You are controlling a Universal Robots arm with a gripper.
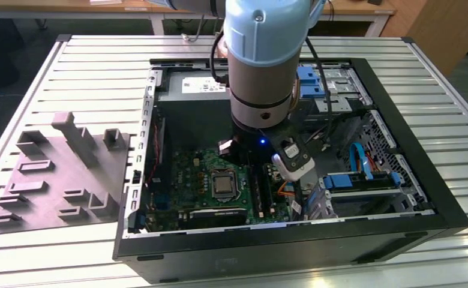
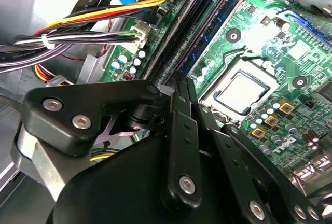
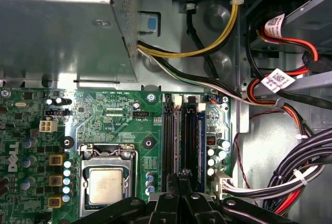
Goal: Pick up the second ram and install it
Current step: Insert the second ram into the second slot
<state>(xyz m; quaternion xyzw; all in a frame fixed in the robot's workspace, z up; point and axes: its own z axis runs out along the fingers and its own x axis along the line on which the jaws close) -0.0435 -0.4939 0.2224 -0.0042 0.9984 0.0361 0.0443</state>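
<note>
**A:** Exterior view first: arm (image 1: 262,54) plunging near-vertical into the open case (image 1: 426,222) on the table (image 1: 90,78), gripper (image 1: 254,165) hanging right over the motherboard (image 1: 198,174). Worrying at all?

**B:** Worrying a bit, yeah. Second wrist view: jaws looking drawn together, gripper (image 2: 176,81) sitting at the end of the RAM slots (image 2: 181,32). Not managing to tell whether anything is pinched in there. Guessing the second ram (image 2: 217,23) is that dark blue stick standing in the slot bank.

**A:** First wrist view: seeing the same stick (image 3: 199,136), upright in a slot, near the cables (image 3: 290,180), just beside the gripper (image 3: 179,180).

**B:** Risking a half-seated stick if pushing down off-centre or tilted. Also snagging those wires if drifting sideways.
</note>
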